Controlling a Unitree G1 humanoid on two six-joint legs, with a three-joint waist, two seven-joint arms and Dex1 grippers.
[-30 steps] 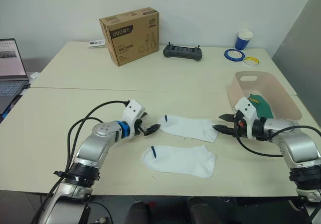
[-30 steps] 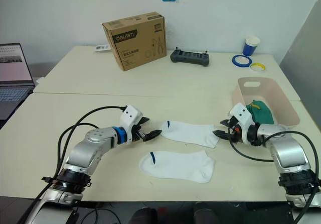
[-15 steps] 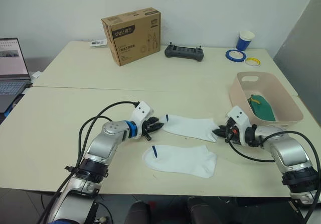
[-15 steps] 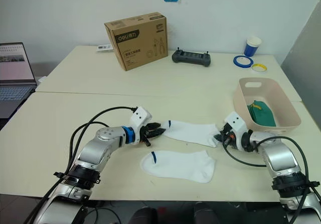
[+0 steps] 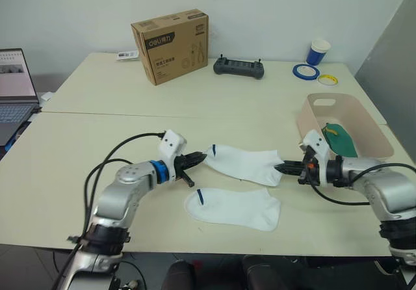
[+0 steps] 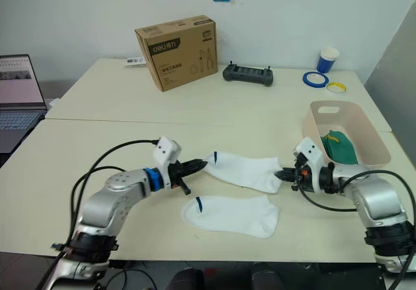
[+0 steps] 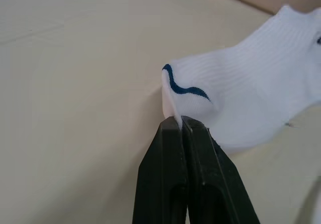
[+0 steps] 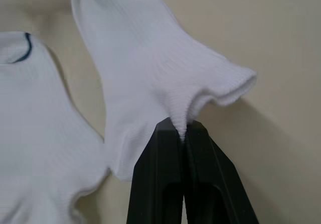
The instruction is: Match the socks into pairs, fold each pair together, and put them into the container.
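On the near table, between the two arms:
Head views: the left gripper pinches the toe end of the far white sock, and the right gripper pinches its cuff end, so the sock stretches between them, its ends barely lifted, just behind the near white sock, which lies flat on the table. The container stands at the right edge, close to the right arm, with a dark green sock folded inside.
Head views add: the spacing of the two white socks and the way to the container, plus the cardboard box, far back and out of the way.
Left wrist view: the fingers are pressed together on a thin lip of fabric beside the blue toe mark.
Left wrist adds: how slight this bite is.
Right wrist view: the fingers are closed on a small fold of the ribbed cuff, the near sock lying alongside.
Right wrist adds: the cuff bunches and flares at the pinch.
Risk: I judge either edge could slip free if the arms pull apart further, dropping one end.
Risk: laid down askew, the pair would fold crooked.
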